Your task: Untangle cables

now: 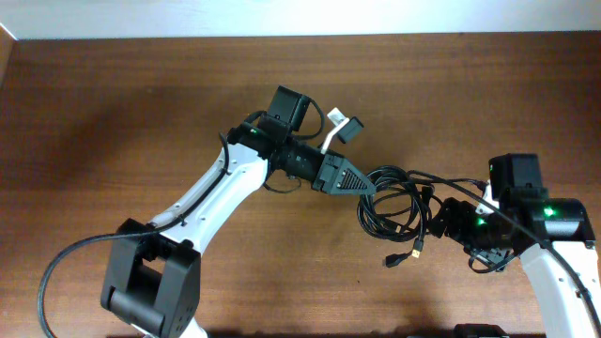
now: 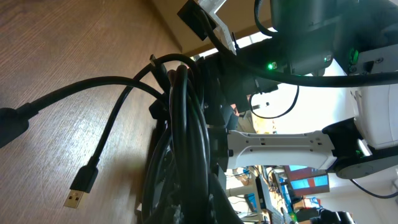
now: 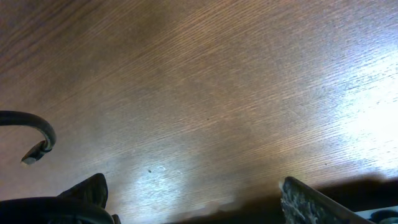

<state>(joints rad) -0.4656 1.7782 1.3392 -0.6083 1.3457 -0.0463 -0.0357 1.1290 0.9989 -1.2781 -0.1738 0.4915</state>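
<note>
The brown wooden table (image 1: pixel 141 113) carries everything. Above it the white left arm (image 1: pixel 216 202) reaches in from the near left corner, and the right arm (image 1: pixel 554 253) stands at the near right with green lights lit on its wrist.

The cables (image 1: pixel 394 202) lie between the two grippers. They are thin black cords wound into a loose bundle of overlapping loops, with a few strands straying out toward the right arm. The bundle begins right at the tip of the left gripper (image 1: pixel 368 185), whose jaws are closed together on it. In the left wrist view the packed cords run straight up the middle and block most of what lies beyond.

The right gripper (image 3: pixel 199 208) sits just beside the far edge of the bundle with its jaws spread wide and only bare wood between them. One dark finger (image 3: pixel 87 193) shows low on the left of its view. A curved cord lies just outside that finger.

A single cord leaves the bundle and ends in a gold plug (image 2: pixel 74 199) that lies flat on the wood near the right gripper. Another small plug (image 3: pixel 34 154) tips the curved cord near the right gripper.
</note>
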